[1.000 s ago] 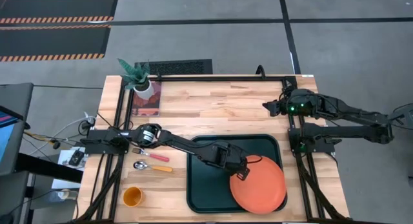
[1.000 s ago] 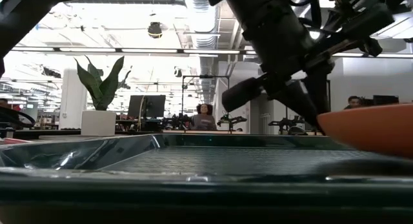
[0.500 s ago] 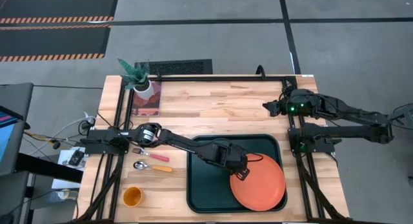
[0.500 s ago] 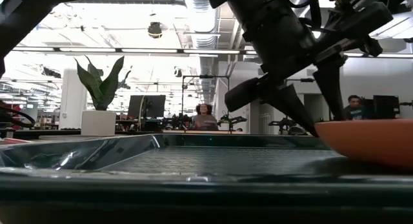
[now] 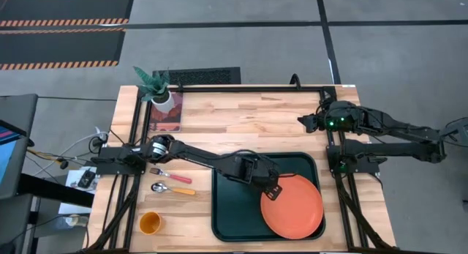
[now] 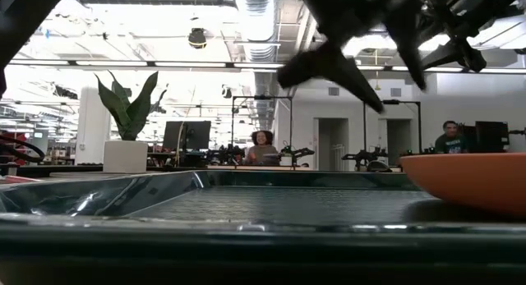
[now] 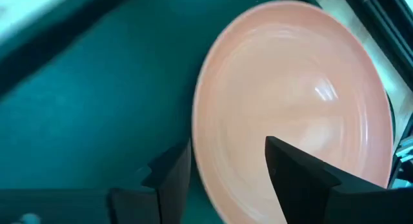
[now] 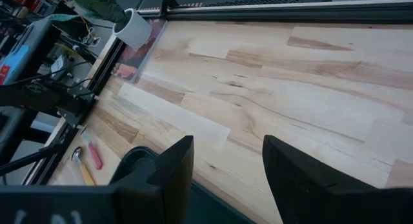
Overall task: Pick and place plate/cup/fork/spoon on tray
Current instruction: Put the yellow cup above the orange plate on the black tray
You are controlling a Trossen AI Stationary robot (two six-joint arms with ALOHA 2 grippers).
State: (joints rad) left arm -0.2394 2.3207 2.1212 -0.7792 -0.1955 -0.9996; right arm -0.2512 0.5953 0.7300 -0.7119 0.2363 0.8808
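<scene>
the round flat orange-red plate (image 5: pixel 292 206) lies in the large dark green-black rectangular tray (image 5: pixel 232 214), in its right part, with its edge reaching the tray's right rim. low view shows the plate (image 6: pixel 472 180) resting on the tray (image 6: pixel 246 204) floor at the right. left gripper (image 5: pixel 272 189) hovers over the tray just at the plate's upper-left edge, fingers spread, nothing between them; the low view shows it raised clear above the plate. in the left wrist view the left gripper (image 7: pixel 222 179) is open over the plate (image 7: pixel 297 114), which fills most of the picture against the tray (image 7: pixel 84 121) floor.

right gripper (image 5: pixel 303 121) waits over the bare wooden table (image 5: pixel 241 122) near the back right corner, well apart from the tray; its fingers stand apart with nothing held, as the right wrist view shows (image 8: pixel 222 179).

left of the tray on the table: the small fork with silver tines and red-pink handle (image 5: pixel 170 176), just below it the small spoon with silver bowl and orange-yellow handle (image 5: pixel 172 188), both lying roughly crosswise. the small orange-yellow round cup (image 5: pixel 150 223) stands upright near the front left corner, apart from the cutlery. a potted green plant in a white pot (image 5: pixel 157 89) sits at the back left corner.
</scene>
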